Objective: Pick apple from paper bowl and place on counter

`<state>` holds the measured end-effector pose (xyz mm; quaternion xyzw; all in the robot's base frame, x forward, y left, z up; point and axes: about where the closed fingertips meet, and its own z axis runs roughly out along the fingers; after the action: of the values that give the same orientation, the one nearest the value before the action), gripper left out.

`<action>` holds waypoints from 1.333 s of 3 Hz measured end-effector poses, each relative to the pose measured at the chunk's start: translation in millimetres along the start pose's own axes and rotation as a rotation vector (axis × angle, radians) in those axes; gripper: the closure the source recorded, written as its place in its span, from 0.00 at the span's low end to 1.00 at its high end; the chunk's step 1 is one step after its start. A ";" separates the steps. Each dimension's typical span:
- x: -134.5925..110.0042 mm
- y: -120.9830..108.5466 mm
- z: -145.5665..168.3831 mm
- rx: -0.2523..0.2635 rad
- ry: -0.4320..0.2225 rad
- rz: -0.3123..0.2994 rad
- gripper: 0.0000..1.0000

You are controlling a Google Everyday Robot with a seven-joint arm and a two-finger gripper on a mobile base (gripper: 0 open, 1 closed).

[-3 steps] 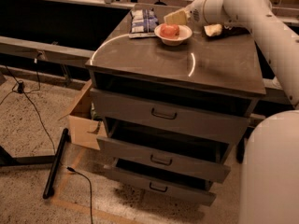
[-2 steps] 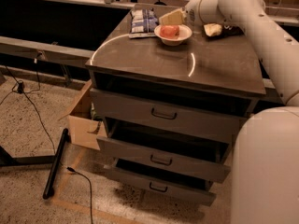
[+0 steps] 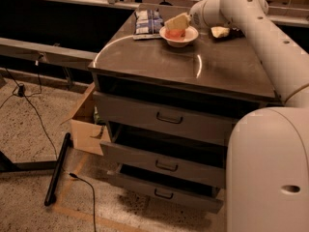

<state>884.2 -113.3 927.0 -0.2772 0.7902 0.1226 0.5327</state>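
The red-orange apple (image 3: pixel 175 33) lies in the white paper bowl (image 3: pixel 180 41) at the back of the dark glossy counter (image 3: pixel 183 69). My gripper (image 3: pixel 176 22) reaches in from the right and sits directly over the bowl, right on top of the apple, hiding its upper part. The white arm (image 3: pixel 251 18) runs from the right side across the counter's back right corner.
A blue-and-white snack packet (image 3: pixel 147 22) lies just left of the bowl. A pale yellowish object (image 3: pixel 219 31) lies to its right. The cabinet's three drawers (image 3: pixel 169 120) stand partly pulled out. A cardboard box (image 3: pixel 86 124) and cables (image 3: pixel 34 110) are on the floor at left.
My gripper has moved left and down from just above the bowl's back rim to directly over the apple. The bowl and apple have not moved.
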 end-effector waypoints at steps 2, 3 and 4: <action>13.8 -10.3 13.0 0.022 0.040 0.010 0.27; 18.8 -9.2 19.8 0.022 0.060 0.007 0.45; 29.8 -8.3 25.8 0.018 0.094 0.006 0.59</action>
<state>900.5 -116.7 890.4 -0.2753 0.8164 0.1037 0.4969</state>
